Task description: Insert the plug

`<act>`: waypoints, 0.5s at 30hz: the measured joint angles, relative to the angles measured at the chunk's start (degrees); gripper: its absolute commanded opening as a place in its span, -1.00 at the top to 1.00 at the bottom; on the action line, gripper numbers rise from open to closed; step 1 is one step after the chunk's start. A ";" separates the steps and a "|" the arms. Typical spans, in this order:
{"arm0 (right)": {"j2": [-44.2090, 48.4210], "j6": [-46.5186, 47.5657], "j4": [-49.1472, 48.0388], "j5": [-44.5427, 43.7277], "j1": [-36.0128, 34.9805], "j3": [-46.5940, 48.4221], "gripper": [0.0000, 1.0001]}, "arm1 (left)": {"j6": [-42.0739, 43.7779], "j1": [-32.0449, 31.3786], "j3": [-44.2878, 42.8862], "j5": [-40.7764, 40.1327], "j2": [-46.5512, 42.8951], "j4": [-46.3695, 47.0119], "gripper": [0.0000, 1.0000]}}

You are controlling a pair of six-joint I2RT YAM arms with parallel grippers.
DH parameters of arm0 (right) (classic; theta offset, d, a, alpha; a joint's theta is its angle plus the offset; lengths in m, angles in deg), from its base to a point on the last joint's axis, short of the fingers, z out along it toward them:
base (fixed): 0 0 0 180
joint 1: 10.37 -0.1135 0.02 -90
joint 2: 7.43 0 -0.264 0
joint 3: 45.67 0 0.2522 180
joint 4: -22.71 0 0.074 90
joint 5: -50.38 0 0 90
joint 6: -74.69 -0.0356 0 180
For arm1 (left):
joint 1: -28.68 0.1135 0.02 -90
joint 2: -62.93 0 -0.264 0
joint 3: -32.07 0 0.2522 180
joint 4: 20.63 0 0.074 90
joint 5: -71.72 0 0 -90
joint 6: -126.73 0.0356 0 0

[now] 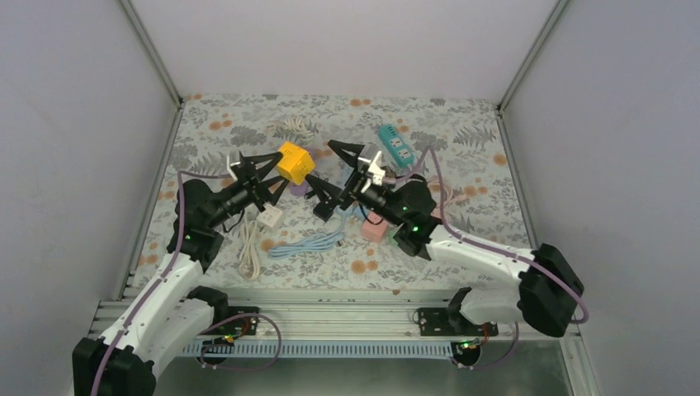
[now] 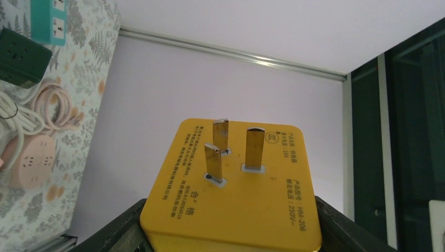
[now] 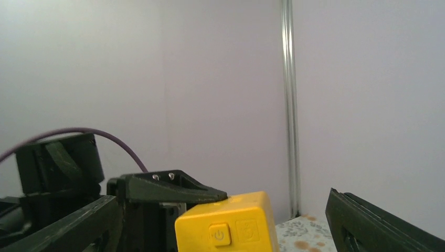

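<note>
A yellow cube plug [image 1: 295, 162] is held above the flowered mat by my left gripper [image 1: 281, 170], which is shut on its sides. In the left wrist view the plug [image 2: 236, 205] shows its three metal prongs [image 2: 254, 147] pointing toward the camera, with my gripper [image 2: 231, 239] clamped on it at the bottom. My right gripper [image 1: 323, 179] is open and empty, just right of the plug. In the right wrist view the plug [image 3: 231, 226] sits between my wide-open fingers [image 3: 378, 220]. A teal power strip [image 1: 396, 147] lies at the back right.
A dark green socket box [image 2: 21, 50], a pink round socket [image 1: 374, 228] with a coiled pink cord, a white adapter [image 1: 270, 217], a white cable [image 1: 248, 252], a light blue cable [image 1: 305, 243] and a white coil [image 1: 290, 126] lie on the mat. Walls enclose three sides.
</note>
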 measured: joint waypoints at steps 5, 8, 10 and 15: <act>-6.03 4.24 -9.22 -3.87 -2.43 -2.16 -1.00 | -3.69 -0.44 1.97 -1.92 -1.66 1.03 -0.25; -9.33 5.73 -11.21 -4.63 -3.32 -2.01 -1.00 | -4.81 -0.92 2.14 -2.80 -2.12 1.70 -0.25; -11.04 6.29 -11.67 -4.70 -3.96 -1.55 -1.00 | -5.44 -1.20 2.16 -3.13 -2.25 2.27 -0.25; -14.51 6.84 -12.87 -4.68 -5.29 -1.05 -0.92 | -6.43 -2.05 2.25 -3.78 -2.25 3.10 -0.25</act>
